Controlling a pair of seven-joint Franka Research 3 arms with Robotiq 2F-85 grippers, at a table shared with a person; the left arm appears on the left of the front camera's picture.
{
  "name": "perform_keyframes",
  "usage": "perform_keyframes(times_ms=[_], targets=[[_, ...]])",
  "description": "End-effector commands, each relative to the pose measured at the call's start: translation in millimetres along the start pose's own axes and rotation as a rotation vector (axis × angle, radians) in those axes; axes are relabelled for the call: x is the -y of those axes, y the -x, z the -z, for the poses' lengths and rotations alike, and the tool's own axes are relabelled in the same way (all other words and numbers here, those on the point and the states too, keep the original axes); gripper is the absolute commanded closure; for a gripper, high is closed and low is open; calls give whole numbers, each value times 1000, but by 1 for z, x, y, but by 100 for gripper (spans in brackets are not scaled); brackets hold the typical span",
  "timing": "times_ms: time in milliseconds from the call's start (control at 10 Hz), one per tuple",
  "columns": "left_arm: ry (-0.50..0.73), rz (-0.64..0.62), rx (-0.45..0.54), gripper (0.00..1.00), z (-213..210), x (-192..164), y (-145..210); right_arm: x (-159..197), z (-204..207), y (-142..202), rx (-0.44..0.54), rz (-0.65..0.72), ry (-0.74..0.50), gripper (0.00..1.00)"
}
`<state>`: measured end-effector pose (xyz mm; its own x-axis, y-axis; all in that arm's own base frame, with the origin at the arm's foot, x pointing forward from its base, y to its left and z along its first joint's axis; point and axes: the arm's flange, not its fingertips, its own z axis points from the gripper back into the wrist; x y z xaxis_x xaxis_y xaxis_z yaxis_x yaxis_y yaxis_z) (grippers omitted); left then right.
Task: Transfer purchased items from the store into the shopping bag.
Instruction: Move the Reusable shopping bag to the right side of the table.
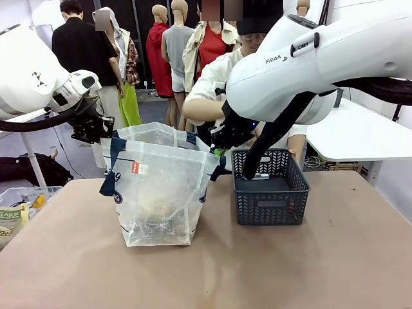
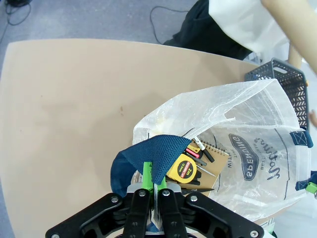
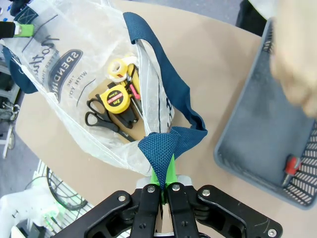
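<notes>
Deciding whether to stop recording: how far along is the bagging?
Done: tape measure and scissors lie in the shopping bag. In hand: left gripper and right gripper pinch its handles, holding it open. Left: a red-and-black item and a white tube-like one in the basket, near the person's hand.

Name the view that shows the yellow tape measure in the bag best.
Right wrist view: the tape measure lies unobstructed, face up, seen through the shopping bag's open mouth. The left wrist view shows it partly hidden by the navy handle. Front view: not discernible through the plastic.
</notes>
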<state>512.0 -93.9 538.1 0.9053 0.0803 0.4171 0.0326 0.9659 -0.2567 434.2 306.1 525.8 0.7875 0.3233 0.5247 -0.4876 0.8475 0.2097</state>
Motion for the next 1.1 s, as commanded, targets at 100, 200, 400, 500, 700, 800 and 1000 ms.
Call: perform_keyframes(times_ms=[100,200,400,500,700,800,1000], targets=[[-2,-4,8,100,-3,-3,-2,1,0,0,1,2,1,100],[-2,-4,8,100,-3,-3,-2,1,0,0,1,2,1,100],[-2,-4,8,100,-3,-3,-2,1,0,0,1,2,1,100],[-2,-4,8,100,-3,-3,-2,1,0,0,1,2,1,100],[-2,-4,8,100,-3,-3,-2,1,0,0,1,2,1,100],[-2,-4,8,100,-3,-3,-2,1,0,0,1,2,1,100],[-2,-4,8,100,-3,-3,-2,1,0,0,1,2,1,100]])
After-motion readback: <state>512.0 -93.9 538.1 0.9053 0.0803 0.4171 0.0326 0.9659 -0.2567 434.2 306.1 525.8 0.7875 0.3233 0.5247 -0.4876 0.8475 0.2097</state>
